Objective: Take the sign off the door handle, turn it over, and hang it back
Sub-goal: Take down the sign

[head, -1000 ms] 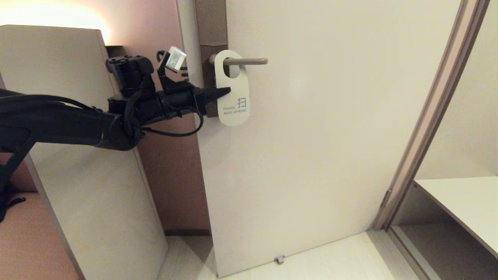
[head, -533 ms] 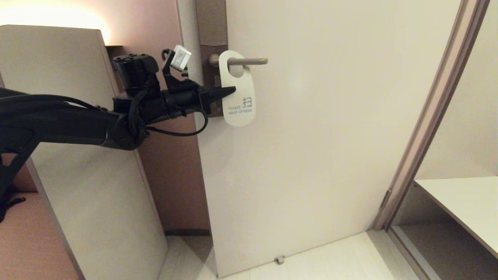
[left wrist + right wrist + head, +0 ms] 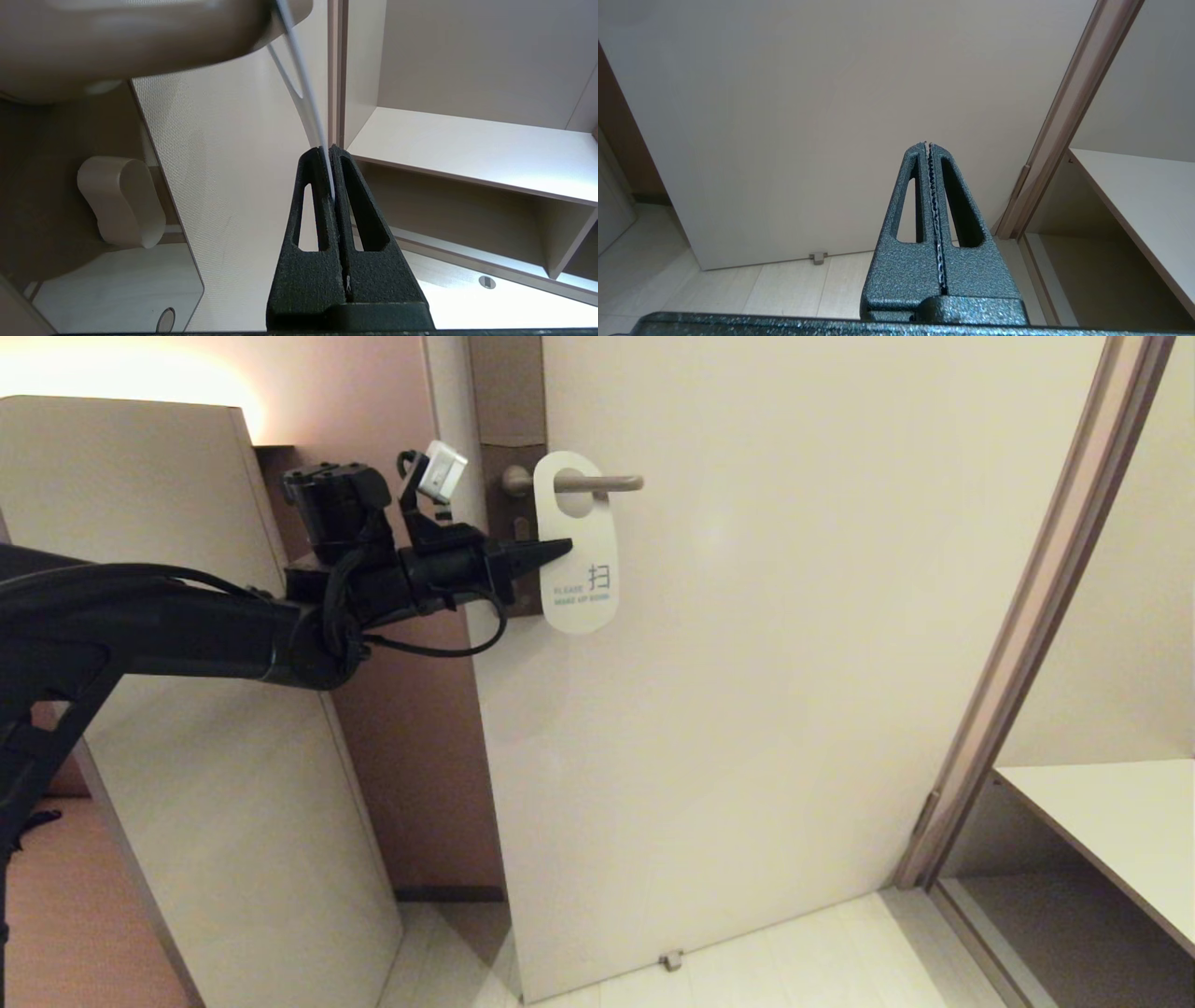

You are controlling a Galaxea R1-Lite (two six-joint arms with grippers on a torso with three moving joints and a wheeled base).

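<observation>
The sign [image 3: 583, 574] shows its white side with "MAKE UP ROOM" and hangs on the door handle [image 3: 611, 483], whose lever passes through the oval hole. My left gripper [image 3: 560, 549] reaches in from the left and is shut on the sign's left edge, below the hole. In the left wrist view the sign [image 3: 303, 79] appears edge-on as a thin white strip pinched at my left gripper [image 3: 330, 151], with the door handle [image 3: 140, 37] close above. My right gripper [image 3: 927, 145] is shut on nothing, low in front of the door and outside the head view.
The backplate carries a small thumb-turn knob [image 3: 119, 200]. A pale panel [image 3: 187, 709] stands to the left of the door [image 3: 747, 709]. The door frame [image 3: 1027, 616] and a shelf [image 3: 1111, 821] are at the right. A door stop [image 3: 669, 959] sits on the floor.
My left gripper has carried the sign to the right along the lever and slightly upward, keeping its hold. The right arm has not visibly moved.
</observation>
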